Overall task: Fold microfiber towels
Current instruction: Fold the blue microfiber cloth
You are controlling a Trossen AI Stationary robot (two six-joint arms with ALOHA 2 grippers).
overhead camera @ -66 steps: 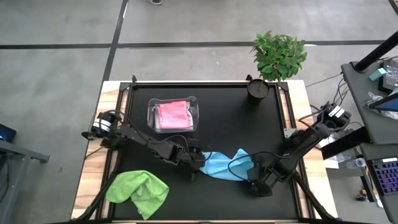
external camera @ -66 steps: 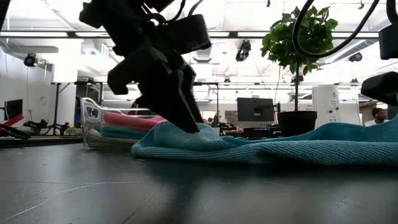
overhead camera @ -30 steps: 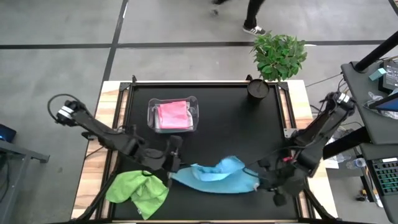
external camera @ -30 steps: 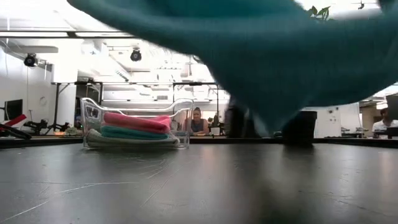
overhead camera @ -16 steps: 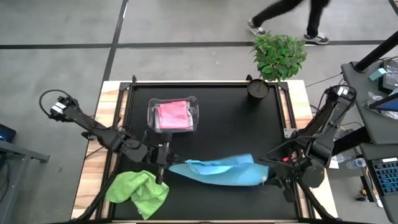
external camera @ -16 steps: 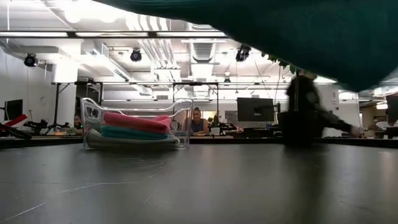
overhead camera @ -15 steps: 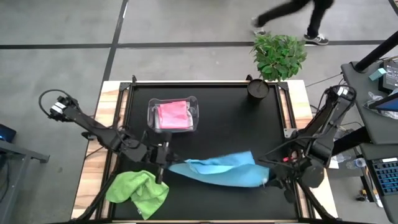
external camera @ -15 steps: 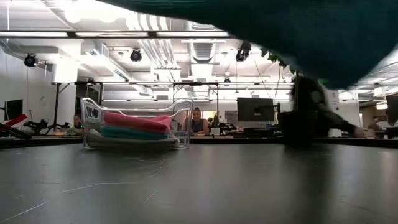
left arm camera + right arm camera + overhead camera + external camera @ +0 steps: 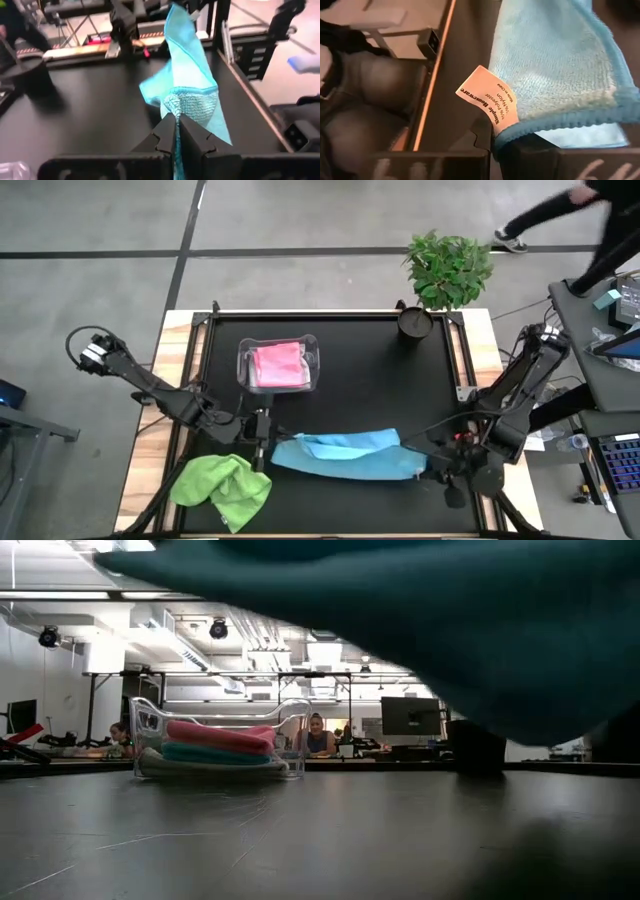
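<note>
Stretching: the light blue towel (image 9: 345, 455) hangs taut between both grippers, above the front part of the black table (image 9: 400, 380); judged from this, the step in hand is spreading it flat before the first fold.
Green towel: the lime green towel (image 9: 222, 488) lies crumpled at the front left corner, just beside the left end of the blue one and not yet folded.
Left gripper: the left gripper (image 9: 262, 442) has its fingers clamped on the blue towel's left corner; in the left wrist view the cloth runs bunched and folded away from the pinched fingers (image 9: 167, 131) toward the other arm.
Tub: the clear plastic tub (image 9: 278, 364) stands toward the back left, well apart, with a pink towel (image 9: 277, 364) on top inside it.
Long axis: the blue towel lies left to right across the table, each arm at its own end, neither nearer the middle.
Right gripper: the right gripper (image 9: 432, 468) is closed on the right corner, beside the white care label (image 9: 487, 100).
Next move: lowering both ends evenly should matter, since a slack side would crease the cloth.
</note>
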